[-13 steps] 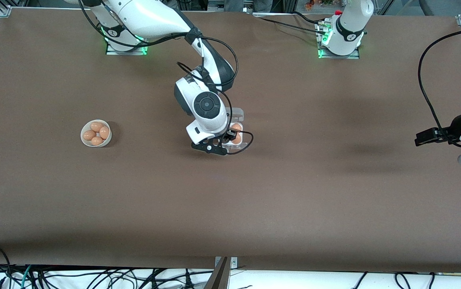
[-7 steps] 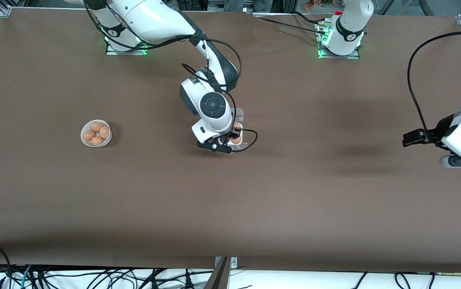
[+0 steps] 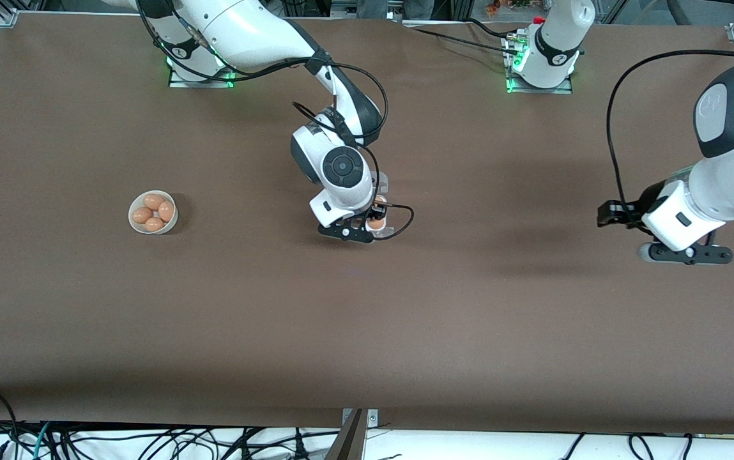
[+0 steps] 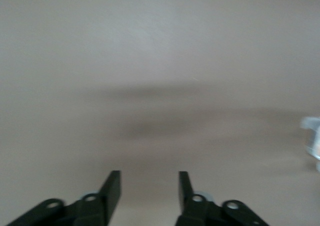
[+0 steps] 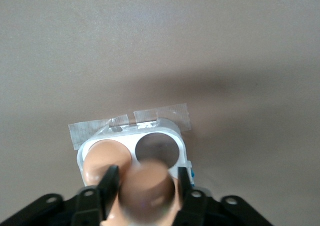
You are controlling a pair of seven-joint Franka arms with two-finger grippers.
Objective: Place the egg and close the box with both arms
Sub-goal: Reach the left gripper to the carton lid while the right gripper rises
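Matte brown table, clear-plastic box, smooth egg

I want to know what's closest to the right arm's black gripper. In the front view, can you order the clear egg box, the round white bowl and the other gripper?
Nearest to right gripper:
1. Clear-plastic egg box, directly under it.
2. Round white bowl of tan eggs, toward the right arm's end.
3. Left gripper, over bare table.

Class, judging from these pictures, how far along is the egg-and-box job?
Done: three eggs already sit in the box. In hand: the right claw has another egg between its fingers, over the box. Left: seating that egg and closing the lid; the left claw hangs over bare table, empty.
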